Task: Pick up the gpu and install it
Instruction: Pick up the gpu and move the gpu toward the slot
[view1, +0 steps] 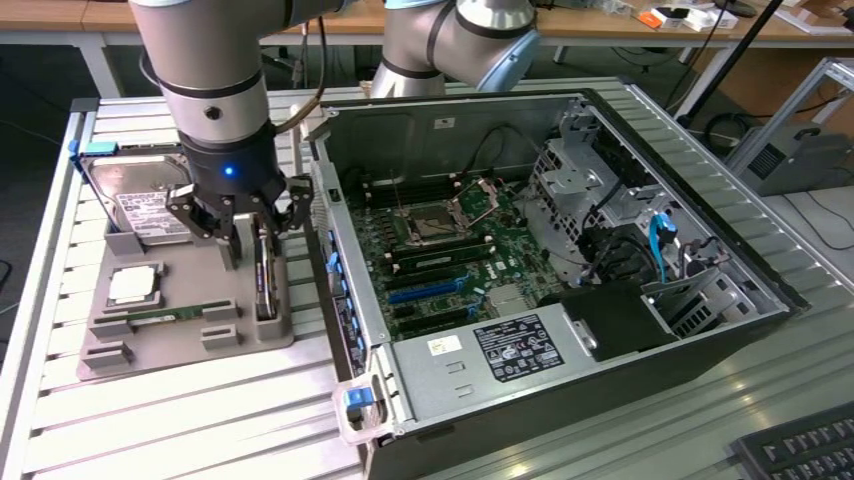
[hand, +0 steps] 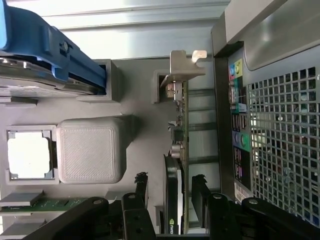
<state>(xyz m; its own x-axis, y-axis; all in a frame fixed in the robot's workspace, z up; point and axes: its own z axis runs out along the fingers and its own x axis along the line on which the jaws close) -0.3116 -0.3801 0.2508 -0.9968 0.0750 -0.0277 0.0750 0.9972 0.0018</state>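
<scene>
**Item:** gpu (view1: 268, 285), standing on edge in a slot of the grey holder tray (view1: 160, 345), just beside the open computer case (view1: 441, 130), on the exterior view's left.

**Pincer** (view1: 254, 250): part open, holding nothing, one finger on each side of the card.

**Hazards, as I judge them:**
- An off-centre closing could tilt or jam the card in its slot.
- A thin grip may slip.
- The silver bracket (hand: 182, 65) could catch the case wall.

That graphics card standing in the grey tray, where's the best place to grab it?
Pinch the gpu across its two flat faces, coming down from above. It stands on edge in the tray slot, top edge free; the open gripper straddles it.
</scene>
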